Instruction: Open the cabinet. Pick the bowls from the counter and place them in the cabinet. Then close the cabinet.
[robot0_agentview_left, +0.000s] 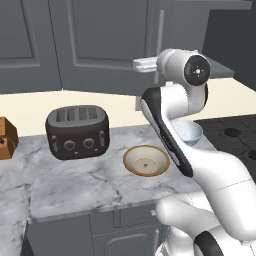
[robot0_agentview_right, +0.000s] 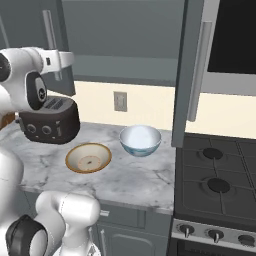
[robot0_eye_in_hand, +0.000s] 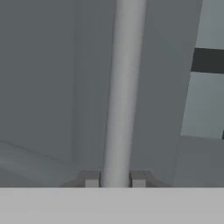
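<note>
Hand (robot0_eye_in_hand: 114, 179) grasps the left door handle (robot0_eye_in_hand: 122, 87); right door (robot0_agentview_right: 186, 75) stands open; both bowls (robot0_agentview_right: 140, 140) wait on the surface (robot0_agentview_right: 135, 175).

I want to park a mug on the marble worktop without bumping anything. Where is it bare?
The counter is bare along its front edge, ahead of the toaster, and on the strip between the cream bowl and the stove. It is crowded where the cream bowl and white bowl sit side by side.
</note>
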